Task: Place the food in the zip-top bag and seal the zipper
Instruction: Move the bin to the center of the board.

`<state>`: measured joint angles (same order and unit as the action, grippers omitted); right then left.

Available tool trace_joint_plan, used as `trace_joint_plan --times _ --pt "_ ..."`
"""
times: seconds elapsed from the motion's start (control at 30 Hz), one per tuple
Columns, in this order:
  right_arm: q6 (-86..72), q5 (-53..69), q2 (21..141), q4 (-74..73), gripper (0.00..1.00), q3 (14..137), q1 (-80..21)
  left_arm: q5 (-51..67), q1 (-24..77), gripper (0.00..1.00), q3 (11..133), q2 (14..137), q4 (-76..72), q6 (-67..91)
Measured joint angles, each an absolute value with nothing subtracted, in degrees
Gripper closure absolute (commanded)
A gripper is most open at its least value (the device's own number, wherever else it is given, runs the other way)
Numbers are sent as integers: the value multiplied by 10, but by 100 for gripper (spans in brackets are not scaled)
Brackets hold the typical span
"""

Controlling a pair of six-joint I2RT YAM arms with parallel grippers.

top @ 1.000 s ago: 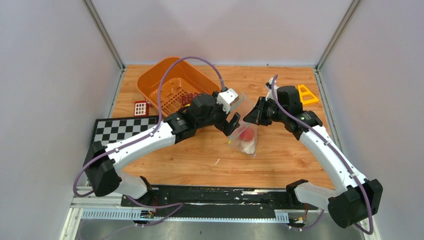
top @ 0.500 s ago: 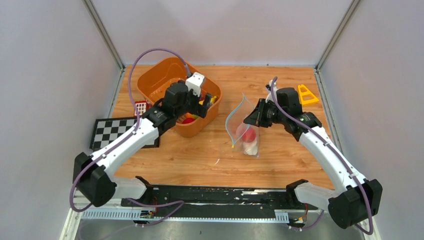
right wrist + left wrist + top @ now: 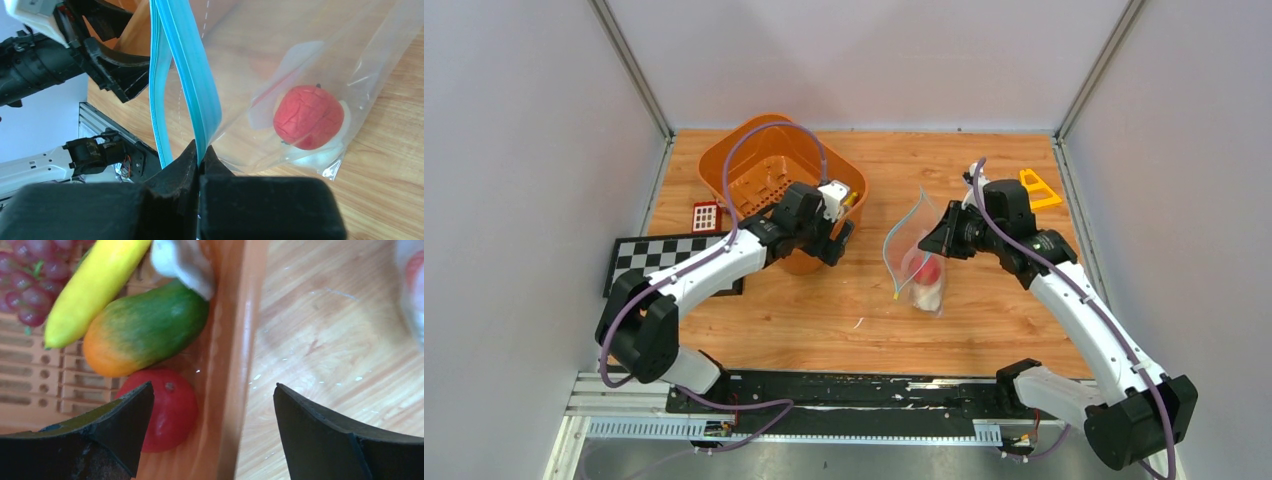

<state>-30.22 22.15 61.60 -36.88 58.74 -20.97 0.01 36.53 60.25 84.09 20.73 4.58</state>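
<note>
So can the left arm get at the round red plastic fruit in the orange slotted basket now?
Probably yes. The left gripper is open just above the round red toy fruit, nothing covering it. But the jaws straddle the orange basket's wall, so it likely needs a small shift inward first.

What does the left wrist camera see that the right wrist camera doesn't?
Only the left wrist view: the yellow banana, green and orange fruit, round red fruit, white garlic and grapes lying in the orange basket, with the open left gripper straddling its wall.
Only the right wrist view: the right gripper shut on the teal zipper.
Both: the wooden table, a bit of the orange basket, and a red food piece inside the clear bag.
</note>
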Motion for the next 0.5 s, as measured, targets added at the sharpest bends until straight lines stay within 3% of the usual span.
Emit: trace_joint_plan --times 0.23,0.5 --pt "-289 186 605 -401 100 593 -210 105 382 9 566 809 173 57" --pt "-273 107 577 -429 100 595 -210 149 481 13 513 759 140 120"
